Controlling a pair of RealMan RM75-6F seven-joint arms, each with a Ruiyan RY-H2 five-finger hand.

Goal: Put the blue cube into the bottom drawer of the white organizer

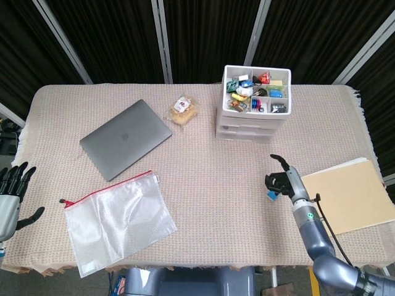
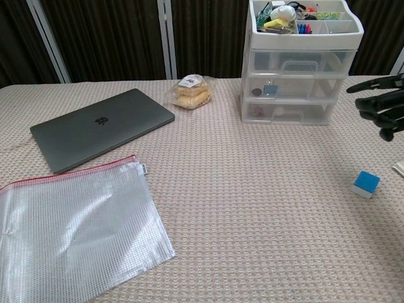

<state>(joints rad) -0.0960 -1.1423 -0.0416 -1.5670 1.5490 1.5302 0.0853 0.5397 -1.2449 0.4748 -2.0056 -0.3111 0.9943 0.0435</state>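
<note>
Cube (image 2: 366,184) lies on the cloth at the right edge of the chest view, directly below the right hand (image 2: 382,104), which hangs above it, fingers spread and empty. Left hand (image 1: 11,196) waits open at far left, well apart.
</note>
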